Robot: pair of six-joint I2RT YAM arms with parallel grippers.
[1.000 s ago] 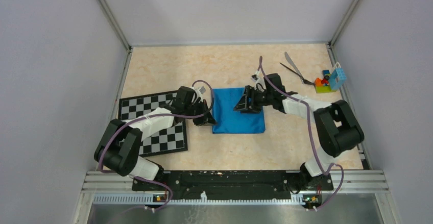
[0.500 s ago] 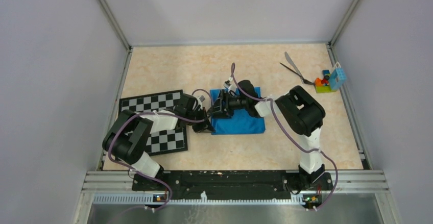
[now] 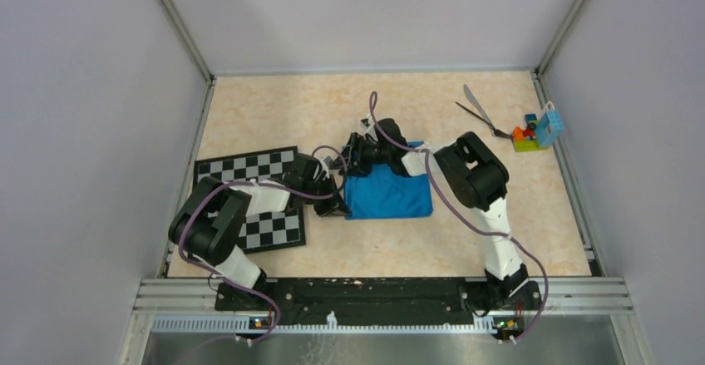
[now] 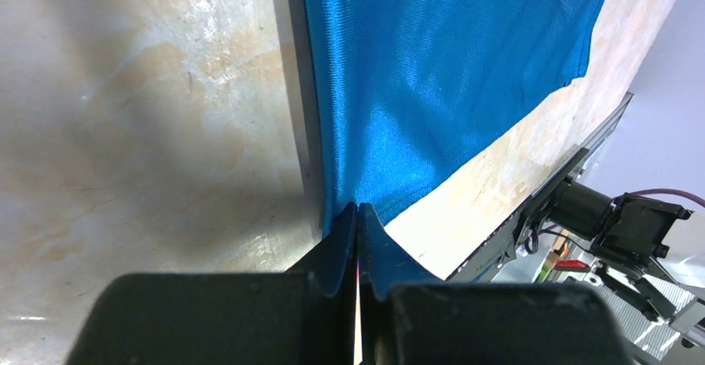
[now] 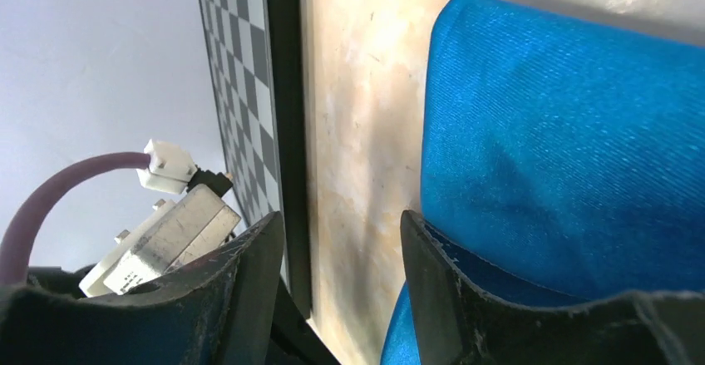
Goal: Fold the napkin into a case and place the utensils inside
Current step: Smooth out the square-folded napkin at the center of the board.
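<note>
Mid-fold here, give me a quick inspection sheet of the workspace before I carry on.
Surface: beige marbled table.
Job's things: napkin folded, mid-table, its left edge pinched up; utensils at the far right, not in it.
Clutter: chessboard on the left; toy blocks by the right wall.
Grippers: left gripper shut on the napkin's edge; right gripper open at its far left corner.
Cables: purple cables loop off both arms.
Surroundings: grey walls; metal rail at the near edge.
</note>
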